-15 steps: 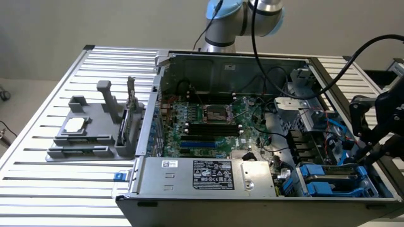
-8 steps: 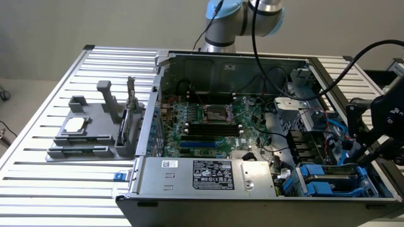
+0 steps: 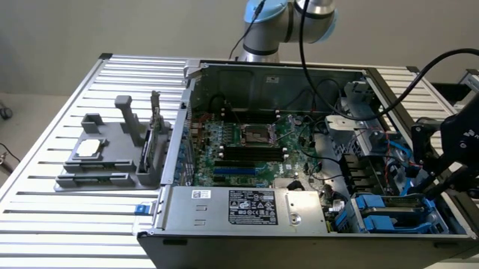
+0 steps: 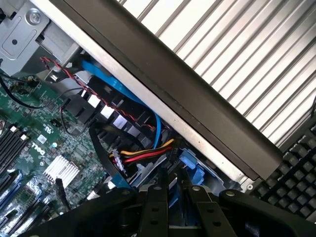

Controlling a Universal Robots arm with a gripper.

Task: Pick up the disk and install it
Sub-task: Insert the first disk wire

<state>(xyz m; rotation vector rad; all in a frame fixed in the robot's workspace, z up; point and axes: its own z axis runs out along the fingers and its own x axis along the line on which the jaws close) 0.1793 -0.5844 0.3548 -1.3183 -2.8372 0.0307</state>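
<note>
Gripper: 2 black fingers set close together, closed on a strip of blue plastic that sits between them; in the exterior view it reaches down into the case at that view's right.
Disk: in its blue carrier, low in the near corner of the case on the exterior view's right, held at its edge by the gripper; the wrist view shows its blue frame just beyond the fingertips.
Case: an open computer tower lying on its side, its dark rim running just beside the disk.
Power supply box: silver with a black label, along the near side of the case, beside the disk bay.
Motherboard: green, flat in the middle of the case; its edge lies near the cables.
Cables: a red, yellow and black bundle lies next to the fingers, with a blue cable curving past it.
Gray tray: outside the case on the exterior view's left, carrying a small square chip.
Worktop: slatted metal, under the case and tray.
Keyboard: black keys beyond the case rim.
</note>
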